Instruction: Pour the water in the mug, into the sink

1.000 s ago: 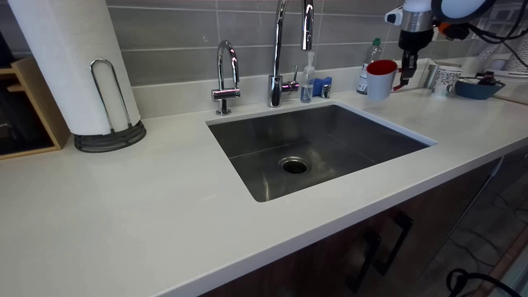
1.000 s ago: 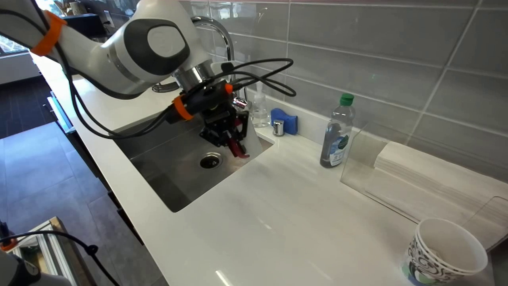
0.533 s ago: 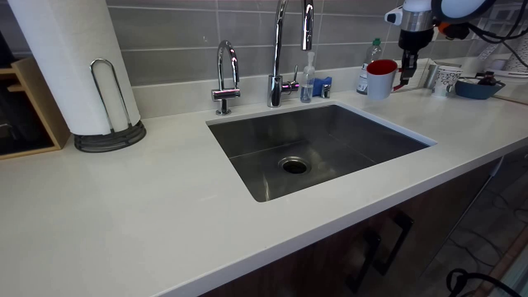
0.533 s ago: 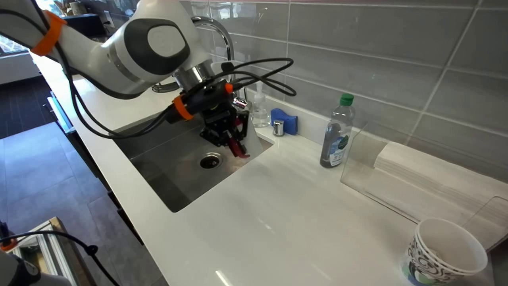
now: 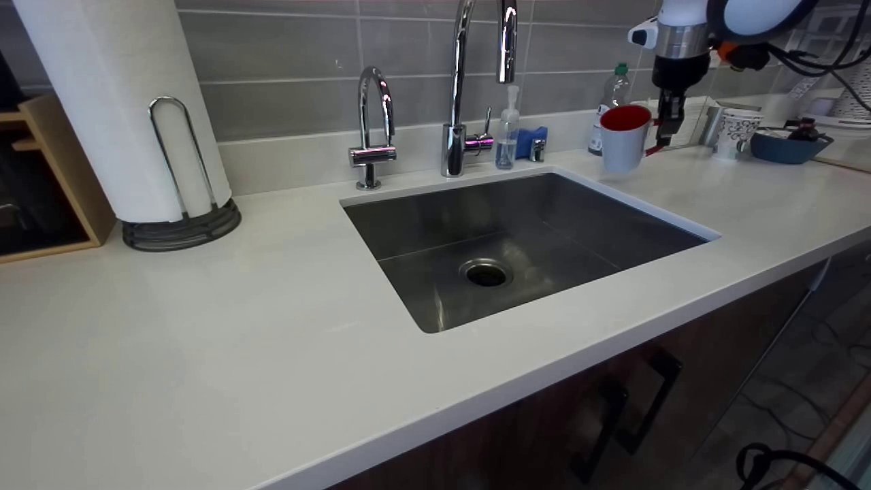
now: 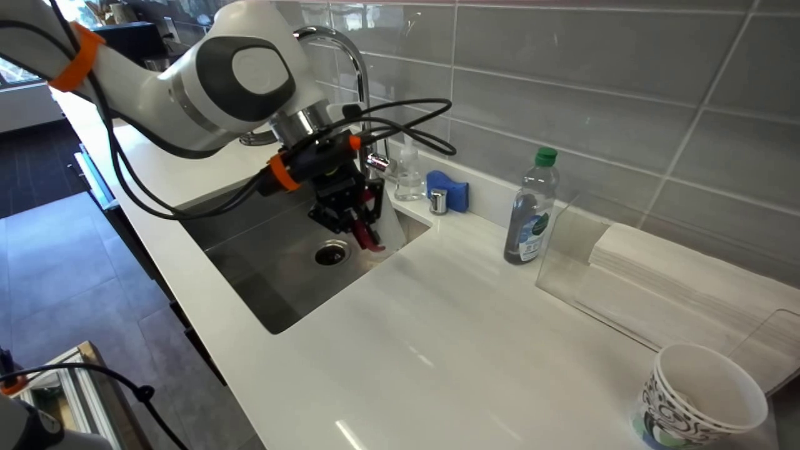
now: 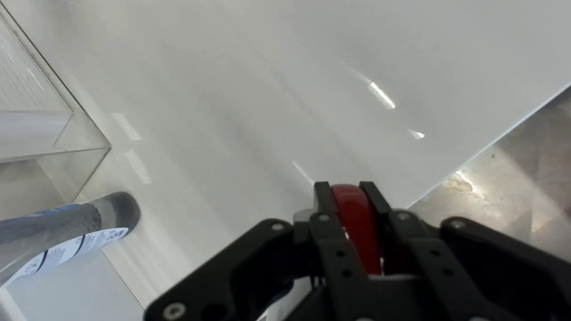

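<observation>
1. Since the earlier frames, we see the mug and the gripper shifted slightly leftward in both exterior views.
2. The gripper's fingers are pinching the mug's red handle between them. We find the mug raised, its red mouth facing up, near a rear corner of the sink; whether it hangs over the sink or the countertop, we cannot tell.
3. For writing, we have the label on the green-capped bottle, its lettering too small to read, and dark swirls printed on the paper cup.
4. The countertop is glossy white, streaked with reflected light, against a grey tiled wall. In an exterior view, a paper towel roll stands beside a wooden box. Dark cabinets sit below, and the floor is grey.
5. In the wrist view we see the sink's edge running diagonally just beside the fingers. A stretch of countertop lies between that edge and the bottle. The faucet rises behind the sink, a soap dispenser near it.
</observation>
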Tool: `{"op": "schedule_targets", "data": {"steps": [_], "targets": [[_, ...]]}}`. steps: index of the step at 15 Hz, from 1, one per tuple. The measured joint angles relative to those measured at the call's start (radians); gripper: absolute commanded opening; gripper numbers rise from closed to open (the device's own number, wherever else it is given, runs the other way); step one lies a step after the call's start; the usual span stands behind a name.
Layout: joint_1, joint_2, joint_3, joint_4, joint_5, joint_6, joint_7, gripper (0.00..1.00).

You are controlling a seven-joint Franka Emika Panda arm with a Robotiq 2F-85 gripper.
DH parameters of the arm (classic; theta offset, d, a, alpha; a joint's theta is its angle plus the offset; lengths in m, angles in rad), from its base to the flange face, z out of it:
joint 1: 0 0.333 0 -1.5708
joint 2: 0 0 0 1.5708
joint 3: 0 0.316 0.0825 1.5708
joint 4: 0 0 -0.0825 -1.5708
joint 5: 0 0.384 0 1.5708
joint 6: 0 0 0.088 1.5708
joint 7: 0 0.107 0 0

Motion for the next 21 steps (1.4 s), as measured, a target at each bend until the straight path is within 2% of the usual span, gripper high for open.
{"op": "schedule_targets", "data": {"steps": [3,21], "targets": [[0.024,0.002,0.022,0.000,-0.012,-0.040,0.019,0.05],[0.130,0.006,0.132,0.035,-0.326,-0.355,0.368,0.05]]}}
